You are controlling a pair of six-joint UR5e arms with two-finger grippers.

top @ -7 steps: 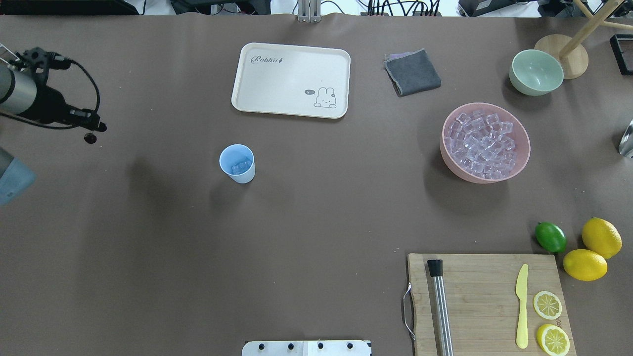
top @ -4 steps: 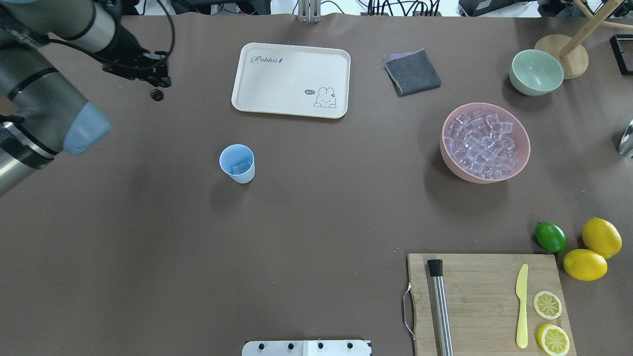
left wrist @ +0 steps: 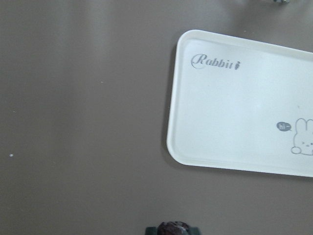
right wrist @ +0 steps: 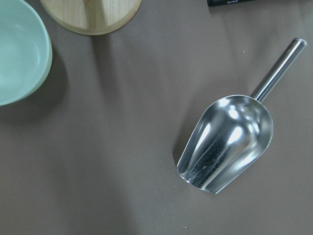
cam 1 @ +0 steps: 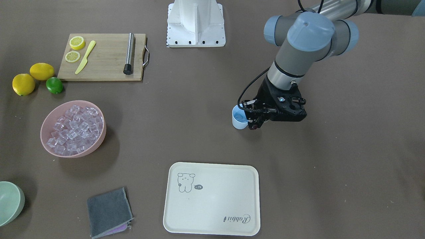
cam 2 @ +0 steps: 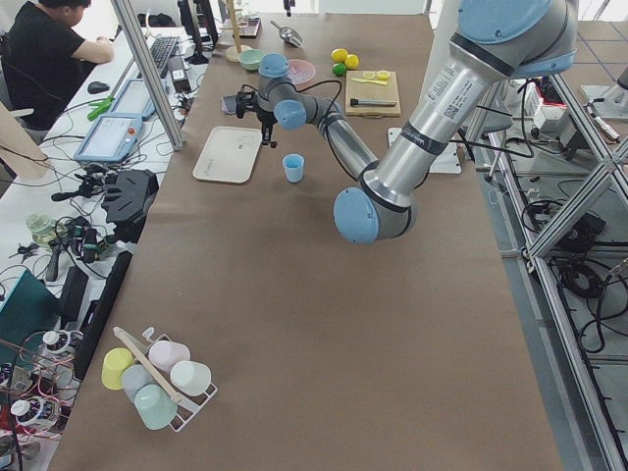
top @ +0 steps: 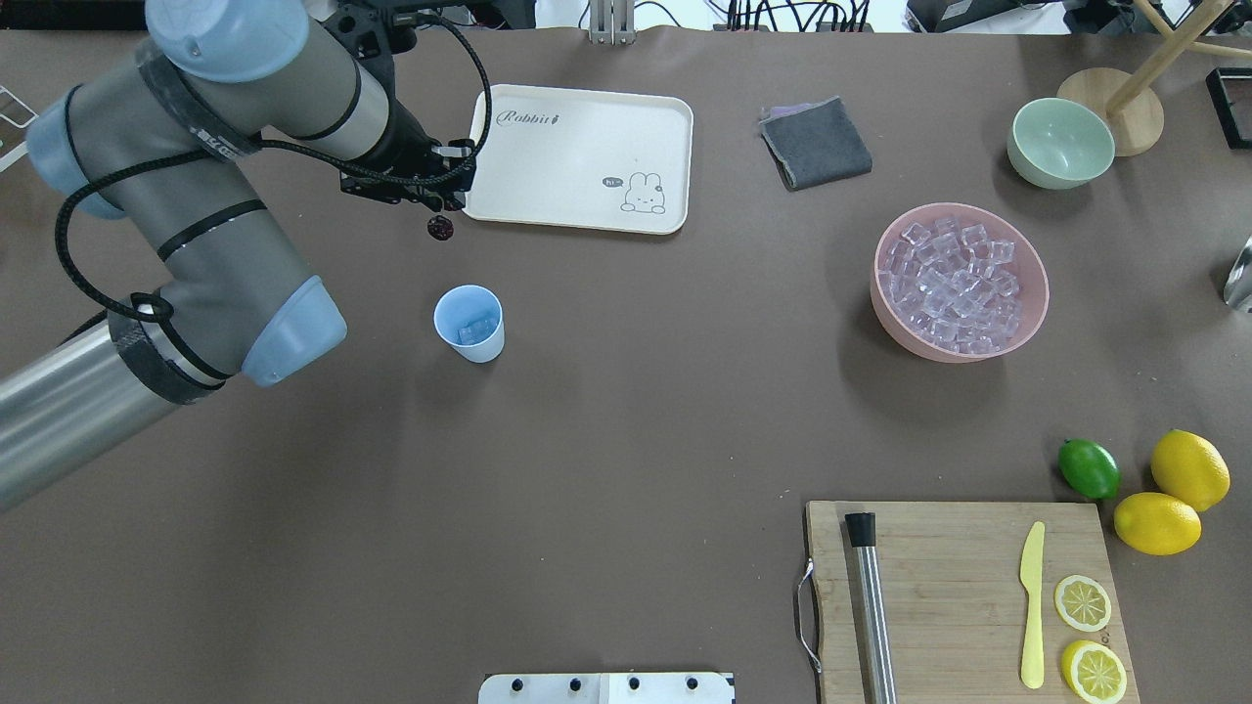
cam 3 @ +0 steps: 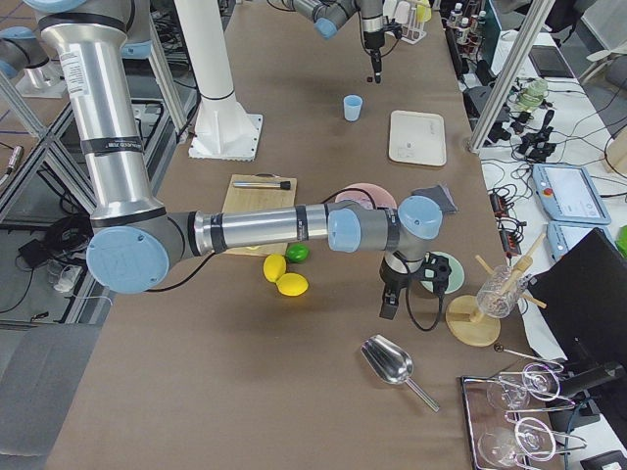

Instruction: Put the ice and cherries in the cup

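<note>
The left jaws are clamped on the cherries (top: pixel 440 228), a dark, glossy, almost black-red blob hanging over the bench (top: pixel 626 440) beside the tray's (top: pixel 577 156) near left corner. Nearer stands the light-blue cup (top: pixel 452 311), upright, with clear ice (top: pixel 476 332) cubes inside. Whether the right jaws are together or apart, I cannot tell.

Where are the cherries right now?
In the overhead view, the cherries hang from the left gripper in the picture's left half, just off the near-left corner of the tray, farther from the robot than the cup.
</note>
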